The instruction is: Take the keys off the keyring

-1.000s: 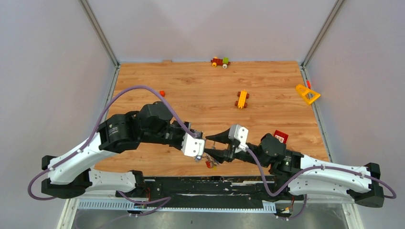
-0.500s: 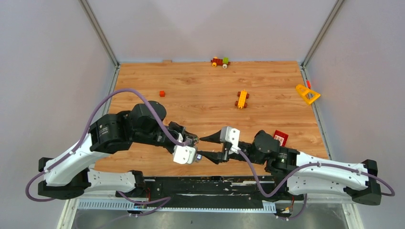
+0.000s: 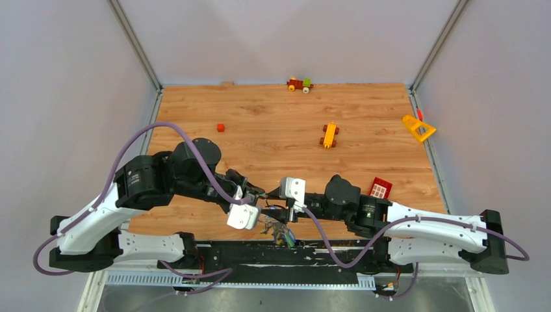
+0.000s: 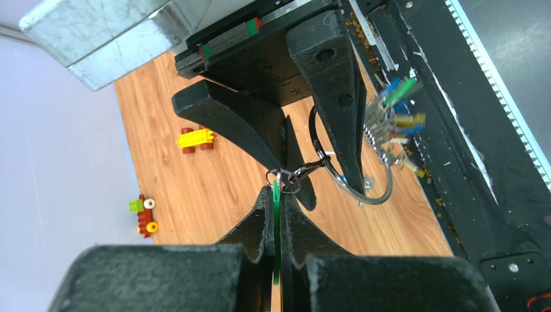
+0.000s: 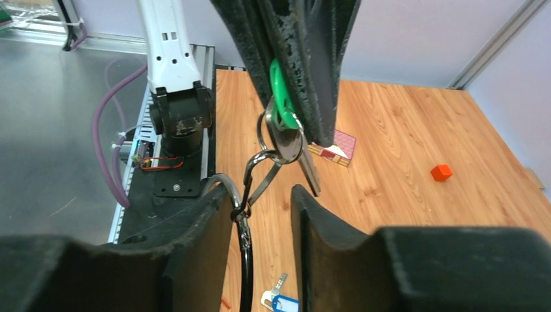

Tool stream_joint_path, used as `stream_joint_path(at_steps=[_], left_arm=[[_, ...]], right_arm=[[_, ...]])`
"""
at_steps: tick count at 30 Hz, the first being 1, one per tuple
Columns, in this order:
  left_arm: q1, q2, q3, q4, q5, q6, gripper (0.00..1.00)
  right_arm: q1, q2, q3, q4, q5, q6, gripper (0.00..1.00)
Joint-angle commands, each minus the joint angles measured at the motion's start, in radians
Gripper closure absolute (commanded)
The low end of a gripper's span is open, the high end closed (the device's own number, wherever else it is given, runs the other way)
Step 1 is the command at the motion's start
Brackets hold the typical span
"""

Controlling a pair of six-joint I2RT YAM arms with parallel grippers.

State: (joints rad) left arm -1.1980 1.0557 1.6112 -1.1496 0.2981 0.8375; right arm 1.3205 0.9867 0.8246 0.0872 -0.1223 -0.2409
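Note:
My left gripper [image 4: 276, 192] is shut on the green tag [image 4: 275, 227] of one key [image 5: 302, 156]. That key's small ring links by a clip to the keyring [image 4: 377, 195], a large silver wire loop. A bunch of keys [image 4: 396, 110] with blue, green and yellow tags hangs from the loop over the black base strip. My right gripper [image 5: 260, 195] is open, and the loop's wire [image 5: 245, 260] runs along the inner side of its left finger [image 5: 195, 234] without being pinched. In the top view both grippers meet at the table's near edge, with the bunch [image 3: 282, 234] hanging below them.
A loose key with a blue tag [image 5: 279, 302] lies on the wood under the right gripper. Toy brick cars [image 3: 299, 84] [image 3: 330, 134], a yellow piece [image 3: 418, 128], a red cube [image 3: 220, 127] and a red brick [image 3: 381, 188] lie on the table. The black base rail [image 3: 338, 250] runs along the near edge.
Both grippers have moved left and toward the near edge, carrying the keyring with them. The key bunch now hangs over the black rail. The right jaws have narrowed slightly.

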Motion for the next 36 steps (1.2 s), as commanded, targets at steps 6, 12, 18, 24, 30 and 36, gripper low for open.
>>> stream_joint_path(at_steps=[6, 12, 18, 24, 30, 36], left_arm=[[-0.002, -0.040, 0.009, 0.054, -0.011, 0.018, 1.00], [-0.002, -0.046, 0.003, 0.063, -0.013, 0.013, 1.00], [-0.002, -0.054, -0.011, 0.081, -0.011, 0.005, 1.00], [-0.002, -0.052, -0.017, 0.091, -0.008, 0.003, 1.00], [-0.002, -0.055, -0.016, 0.100, -0.016, 0.002, 1.00], [-0.002, -0.059, -0.013, 0.111, -0.025, 0.000, 1.00]], right_arm=[[-0.004, -0.033, 0.002, 0.075, -0.088, 0.036, 0.70], [-0.003, -0.052, -0.024, 0.142, -0.091, 0.063, 0.60], [-0.004, -0.033, -0.029, 0.206, -0.061, 0.088, 0.63], [-0.003, -0.034, -0.052, 0.247, -0.065, 0.115, 0.76], [-0.005, -0.054, -0.071, 0.250, -0.054, 0.123, 0.76], [-0.005, -0.058, -0.081, 0.259, -0.069, 0.127, 0.73]])
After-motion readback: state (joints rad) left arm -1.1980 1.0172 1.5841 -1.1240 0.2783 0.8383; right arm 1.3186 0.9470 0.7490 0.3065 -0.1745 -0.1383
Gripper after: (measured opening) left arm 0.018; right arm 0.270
